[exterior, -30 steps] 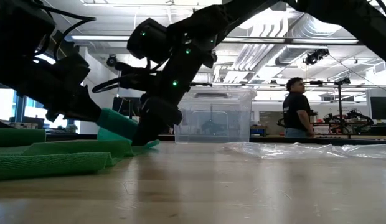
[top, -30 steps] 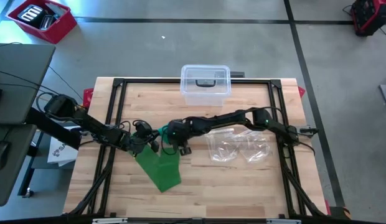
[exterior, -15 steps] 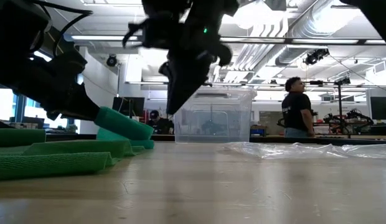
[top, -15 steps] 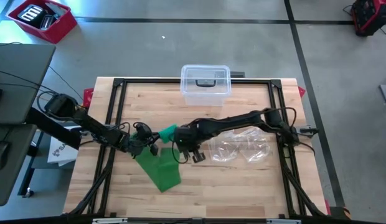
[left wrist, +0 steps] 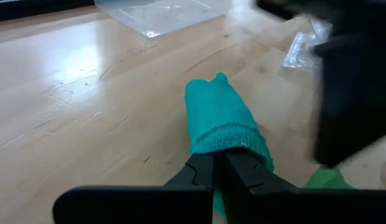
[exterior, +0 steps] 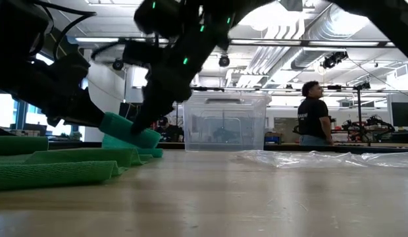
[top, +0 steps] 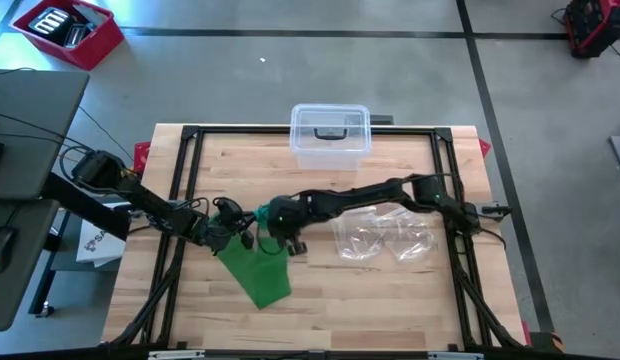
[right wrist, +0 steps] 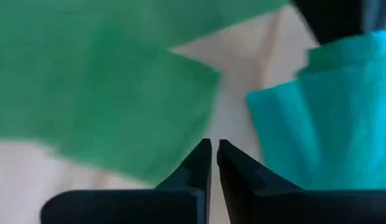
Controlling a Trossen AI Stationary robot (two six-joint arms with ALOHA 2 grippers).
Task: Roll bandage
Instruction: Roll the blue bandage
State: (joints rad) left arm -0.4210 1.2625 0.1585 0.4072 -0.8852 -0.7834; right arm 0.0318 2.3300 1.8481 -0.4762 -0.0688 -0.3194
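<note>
While left pincer (left wrist: pixel 219 163) clamps rolled end of green bandage (left wrist: pixel 221 121) at worktop (top: pixel 390 290) left-centre, my right pincer (right wrist: pixel 214 151) hangs clenched, empty, just beside roll. Roll partly formed; loose tail (top: pixel 260 272) lies flat toward front edge, unrolled. Judge task about midway: remaining length needs winding.

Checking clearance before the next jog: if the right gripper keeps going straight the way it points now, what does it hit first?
Likely the flat green bandage strip lying on the table; the right gripper, shut, aims at its edge, with the rolled end just alongside. Depth is unclear.
</note>
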